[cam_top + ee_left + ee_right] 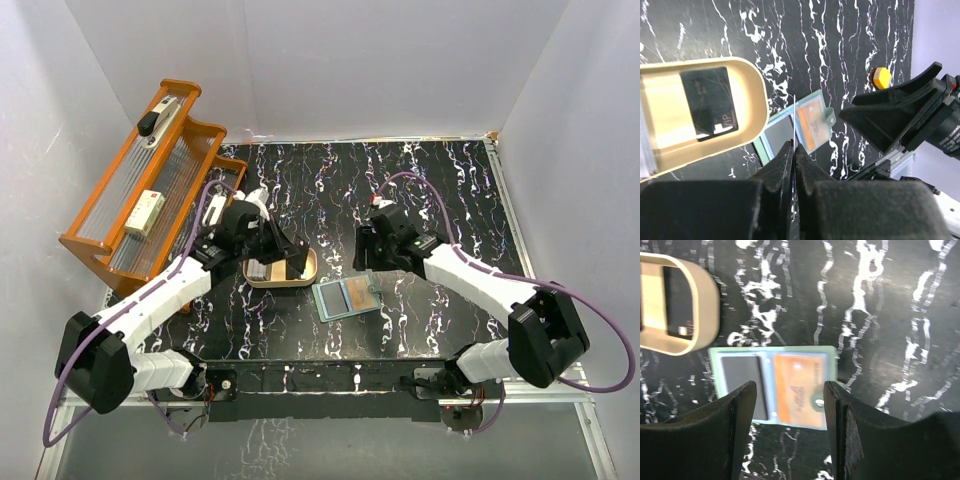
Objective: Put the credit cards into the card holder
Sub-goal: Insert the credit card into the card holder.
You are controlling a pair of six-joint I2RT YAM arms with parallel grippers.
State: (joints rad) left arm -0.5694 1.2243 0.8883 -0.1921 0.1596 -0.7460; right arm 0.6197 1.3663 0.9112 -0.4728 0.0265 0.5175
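left clamped on a card, right open over the holder

my left gripper (794,146) is pinched tight on a thin dark card (795,117), seen edge-on. my right gripper (790,387) has its fingers apart, holding nothing, above the card holder (768,390). the holder lies open mid-table, showing an orange card (797,390) and a dark card (740,372). at its 10 o'clock a tan oval dish (756,95) holds a black card (707,102).

Top external: mounted high at near edge, facing down and forward over whole table (440,200); far. Left wrist: close, looking along left tool (794,147) down at table. Right wrist: close, looking down past right tool (790,390). Shared by all 3: card holder (347,297), tan dish (759,97).
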